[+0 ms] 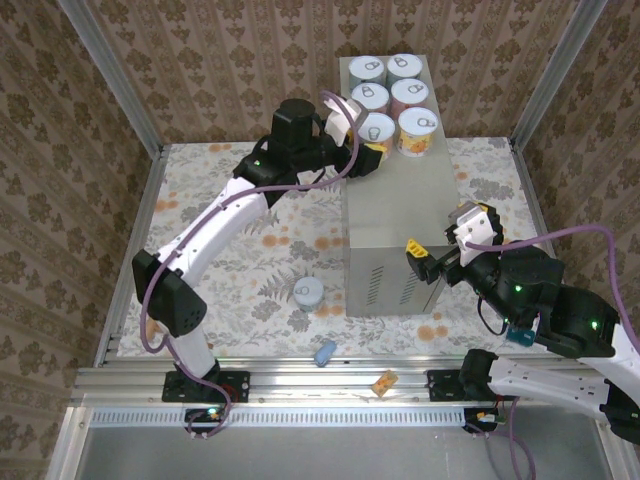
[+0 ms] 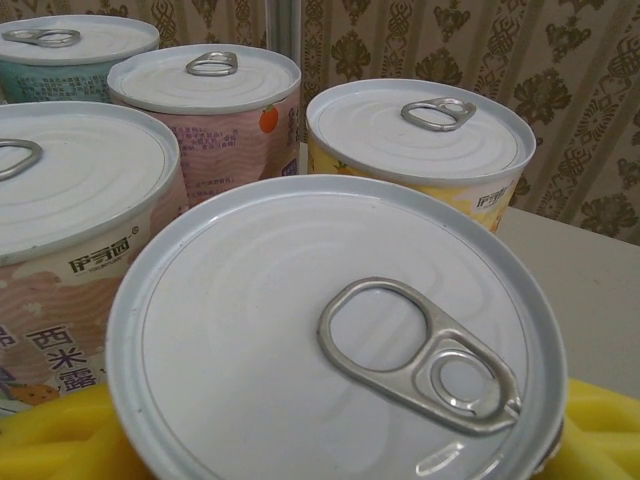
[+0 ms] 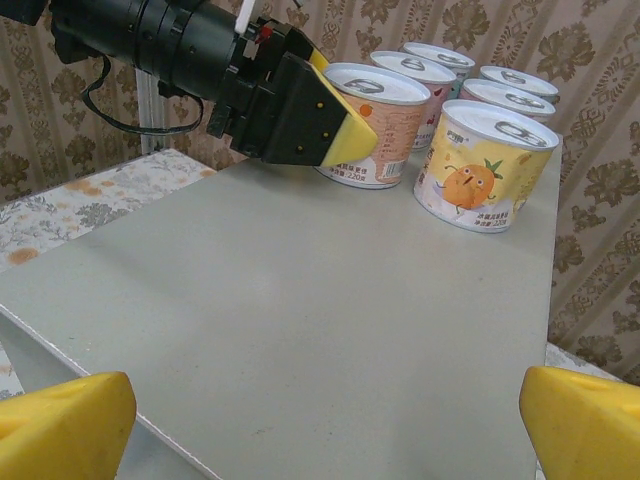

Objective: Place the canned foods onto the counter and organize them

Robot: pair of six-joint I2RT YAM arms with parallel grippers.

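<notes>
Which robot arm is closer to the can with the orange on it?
Left. The left end effector is open around the pink can right beside the orange can at the counter's far end. The right end effector hovers open at the near end.

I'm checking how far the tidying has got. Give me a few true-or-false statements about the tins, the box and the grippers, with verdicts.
1. Six silvery pull-tab tins are on top of the tall light-grey metal box. True.
2. They are grouped at the box's near end. False: at its far end.
3. A light-blue tin sits on the floral floor. True.
4. The right gripper grips a tin. False: it is open and empty.
5. The left gripper is open around a peach-labelled tin. True.
</notes>
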